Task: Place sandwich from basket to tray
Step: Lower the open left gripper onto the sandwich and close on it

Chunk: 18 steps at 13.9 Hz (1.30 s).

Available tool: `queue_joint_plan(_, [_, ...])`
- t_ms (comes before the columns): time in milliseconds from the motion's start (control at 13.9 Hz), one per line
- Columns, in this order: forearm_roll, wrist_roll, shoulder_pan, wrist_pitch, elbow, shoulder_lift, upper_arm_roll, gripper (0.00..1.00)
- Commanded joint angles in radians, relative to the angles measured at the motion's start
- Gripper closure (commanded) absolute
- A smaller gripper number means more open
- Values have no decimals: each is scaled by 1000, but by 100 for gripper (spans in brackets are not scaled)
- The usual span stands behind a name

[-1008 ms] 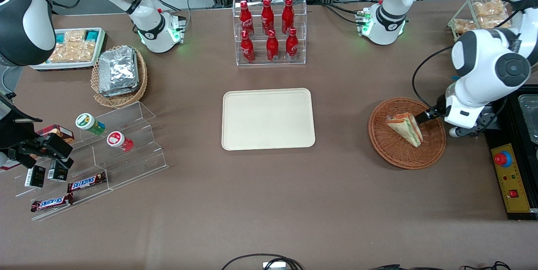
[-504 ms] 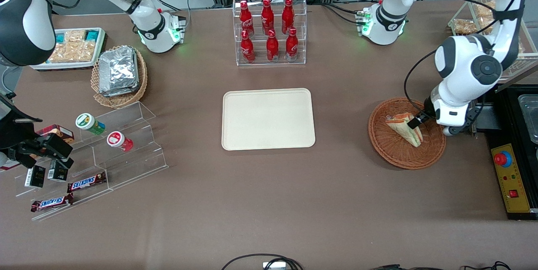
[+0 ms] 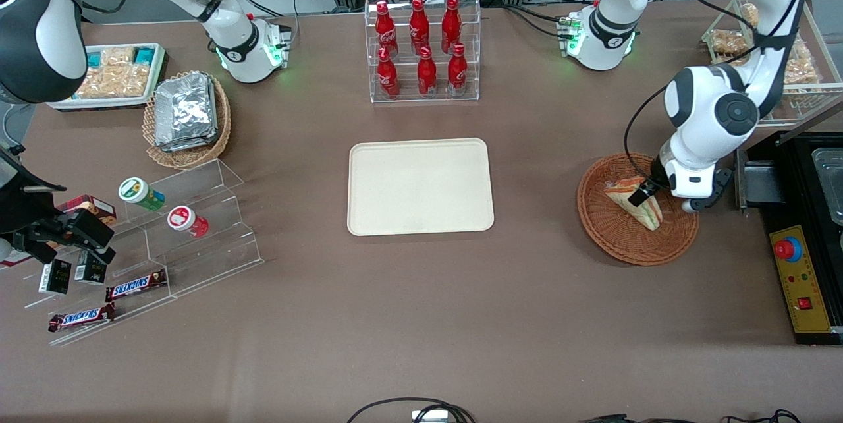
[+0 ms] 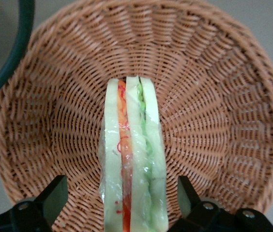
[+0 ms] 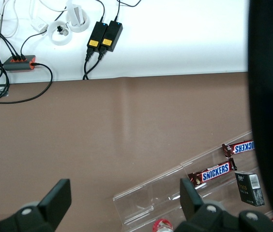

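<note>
Over basket [image 3: 637, 209], gripper [image 4: 122, 203] straddling sandwich [image 4: 133, 164], fingers spread, not pinching yet. Lift and carrying to tray [image 3: 420, 186] remaining; tray holding nothing.

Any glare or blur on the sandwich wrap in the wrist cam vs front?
Left wrist view: sandwich sharp, small highlights on the clear wrap, filling layers readable; basket weave crisp; the open gripper has soft, out-of-focus fingers straddling the wedge with gaps. Front view: even overhead light, soft shadows, no glare on the sandwich; tray evenly lit.
</note>
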Motion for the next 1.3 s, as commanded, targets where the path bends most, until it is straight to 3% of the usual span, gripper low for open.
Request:
queue_joint_plan(0, [-2, -34, -4, 69, -31, 24, -2, 0])
queue_joint_plan(144, [-2, -35, -4, 74, -31, 36, -2, 1])
queue_joint_plan(216, [-2, -37, -4, 74, -31, 36, -2, 29])
queue_joint_plan(288, [-3, -49, -1, 74, -29, 36, -2, 89])
queue_joint_plan(360, [-2, -52, -1, 73, -26, 38, -2, 100])
queue_joint_plan(720, [5, -72, -4, 39, -7, 9, -7, 100])
queue_joint_plan(1224, [12, 176, -6, -440, 261, -57, -89, 100])
